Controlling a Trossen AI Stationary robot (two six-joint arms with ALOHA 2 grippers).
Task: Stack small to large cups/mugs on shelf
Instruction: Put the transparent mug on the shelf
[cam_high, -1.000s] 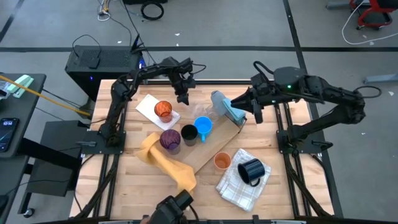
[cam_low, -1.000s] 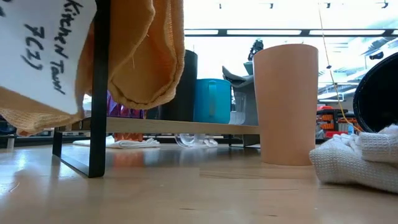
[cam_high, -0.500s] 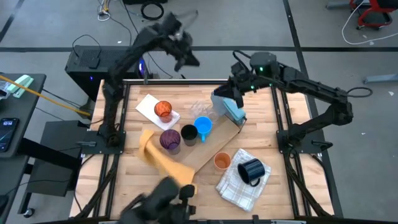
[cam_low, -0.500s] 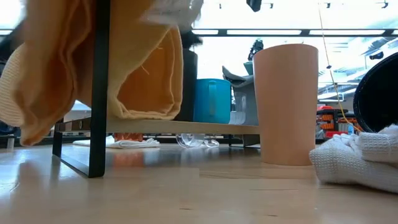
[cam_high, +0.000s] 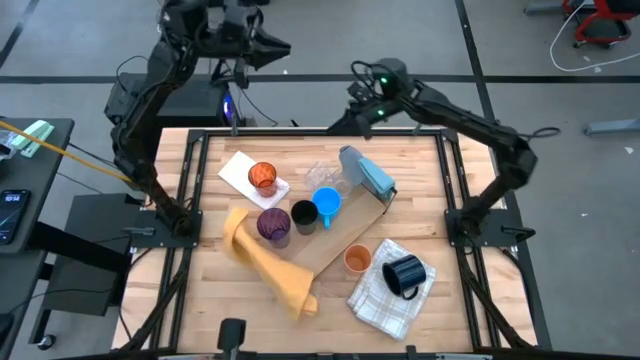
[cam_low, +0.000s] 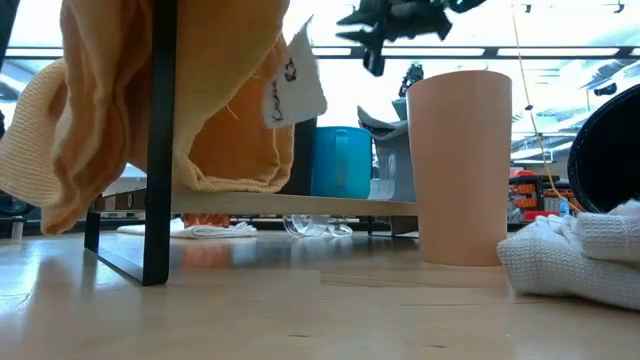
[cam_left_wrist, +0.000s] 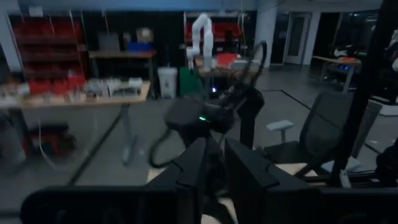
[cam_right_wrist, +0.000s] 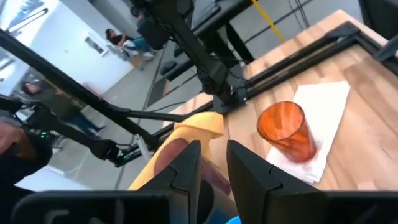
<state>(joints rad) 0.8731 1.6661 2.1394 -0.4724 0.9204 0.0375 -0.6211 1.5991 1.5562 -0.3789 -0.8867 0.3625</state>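
On the wooden shelf (cam_high: 350, 232) stand a purple cup (cam_high: 274, 225), a black cup (cam_high: 303, 215) and a bright blue mug (cam_high: 327, 203). A red-tinted cup (cam_high: 263, 178) stands on a white napkin, with a clear cup (cam_high: 325, 175) beside it. An orange cup (cam_high: 357, 259) stands on the table. A dark navy mug (cam_high: 404, 275) sits on a checked towel. My left gripper (cam_left_wrist: 216, 168) is raised high beyond the table's far left edge, narrowly open and holding nothing. My right gripper (cam_right_wrist: 214, 171) hovers over the far edge near the middle, also narrowly open and holding nothing.
A blue-grey folded cloth (cam_high: 368, 172) lies on the shelf's far end. A yellow towel (cam_high: 268, 262) drapes off the shelf's near left corner, and its paper label (cam_low: 295, 85) hangs there. Black frame rails (cam_high: 455, 190) run along the table's left and right sides.
My left gripper has risen steeply from above the red-tinted cup and swung out past the far left edge, tipping up to level. My right gripper has moved from the blue-grey cloth toward the far edge and leftward. The yellow towel's label has swung away from the low camera.
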